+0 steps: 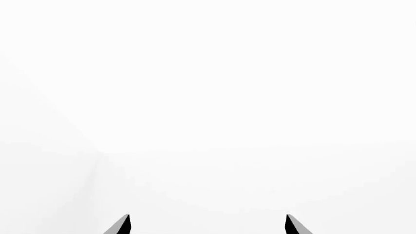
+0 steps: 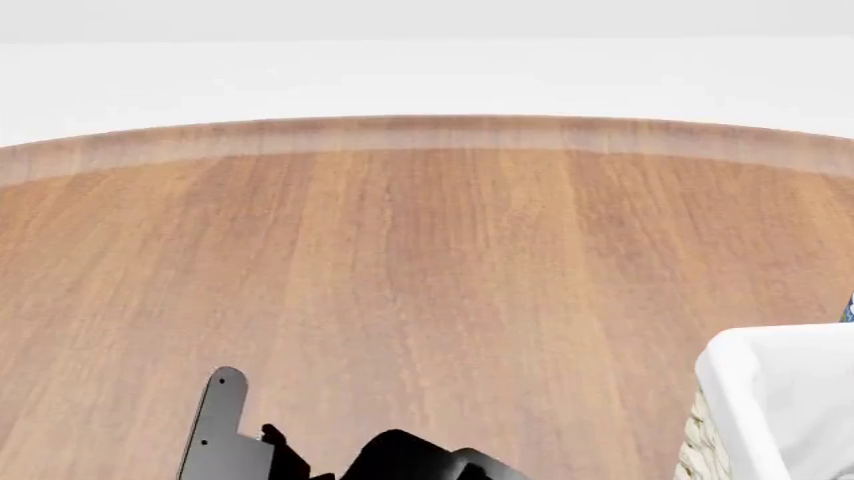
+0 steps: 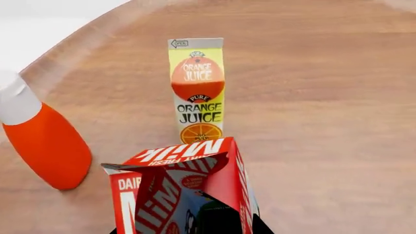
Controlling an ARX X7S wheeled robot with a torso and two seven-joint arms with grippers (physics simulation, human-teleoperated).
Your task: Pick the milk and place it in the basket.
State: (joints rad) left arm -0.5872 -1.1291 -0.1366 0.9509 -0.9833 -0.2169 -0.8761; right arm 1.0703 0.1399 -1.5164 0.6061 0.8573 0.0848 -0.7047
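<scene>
Milk (image 3: pixel 188 187) fills the near part of the right wrist view, a red gable-top carton with white lettering, close under the camera; the right gripper's fingers are hidden behind it, so whether they clamp it cannot be told. Beyond it on the wooden table (image 2: pixel 427 280) stands an orange juice carton (image 3: pixel 197 90), upright and apart from the milk, and an orange bottle with a white cap (image 3: pixel 42 141) is off to one side. In the head view the milk is out of sight; the basket (image 2: pixel 781 410) with its white liner shows at the near right edge. At the near left, the left gripper (image 1: pixel 208 225) shows two dark fingertips (image 1: pixel 122 225) spread apart with nothing between them, facing blank white
</scene>
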